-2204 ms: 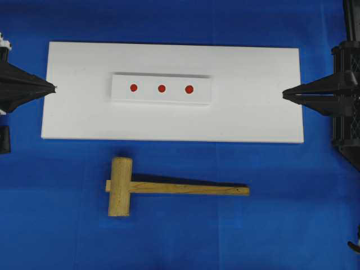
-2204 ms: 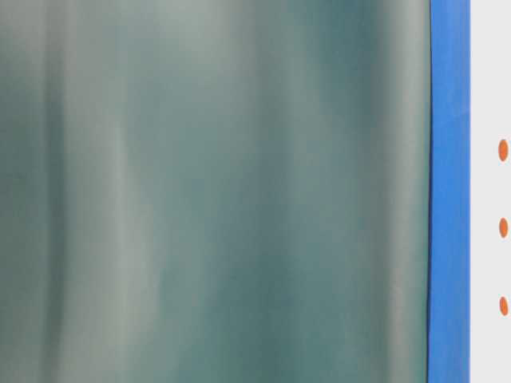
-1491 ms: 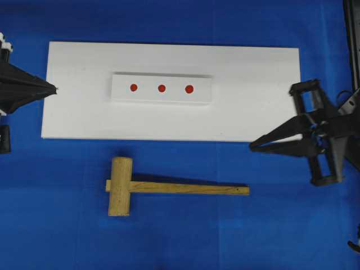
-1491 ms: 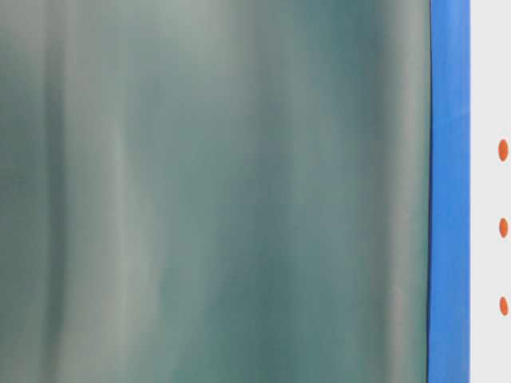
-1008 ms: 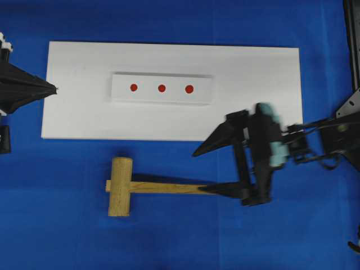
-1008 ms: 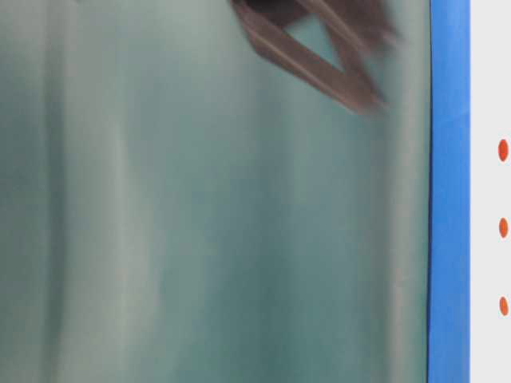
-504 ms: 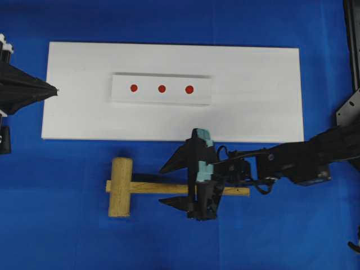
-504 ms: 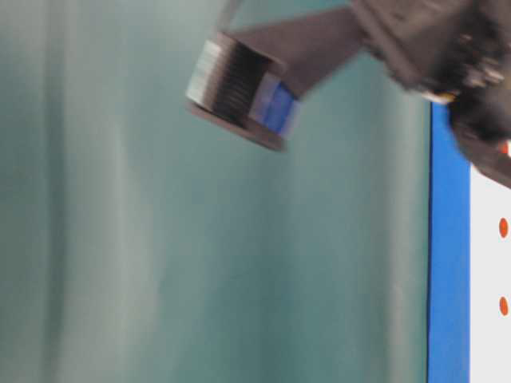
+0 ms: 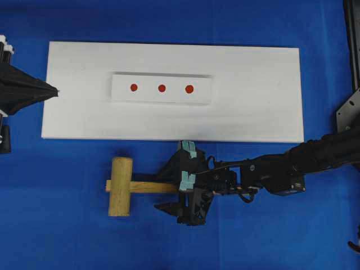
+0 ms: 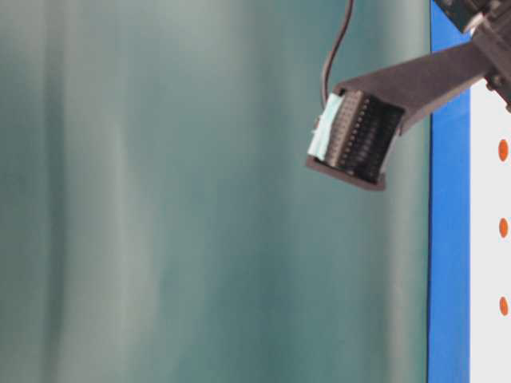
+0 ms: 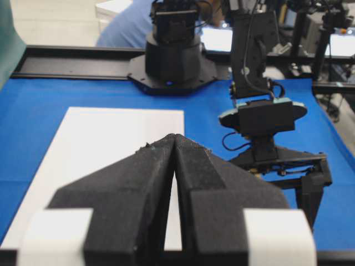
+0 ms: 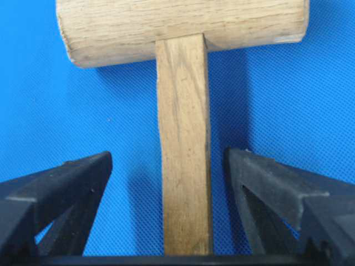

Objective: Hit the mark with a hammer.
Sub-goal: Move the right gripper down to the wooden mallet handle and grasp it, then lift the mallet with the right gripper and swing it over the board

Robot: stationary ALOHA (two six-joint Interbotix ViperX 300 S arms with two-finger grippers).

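Grainy flat wooden hammer [image 12: 183, 144] handle between spread, seemingly untouching black fingers of right tool [image 12: 166, 172]

Overhead straight down; table-level sideways, blurred; only right wrist view close on hammer [image 12: 183, 138]

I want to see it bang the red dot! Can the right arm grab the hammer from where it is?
Probably yes. The right gripper is open, one finger on each side of the hammer handle, and nothing sits between them. It only needs to close.
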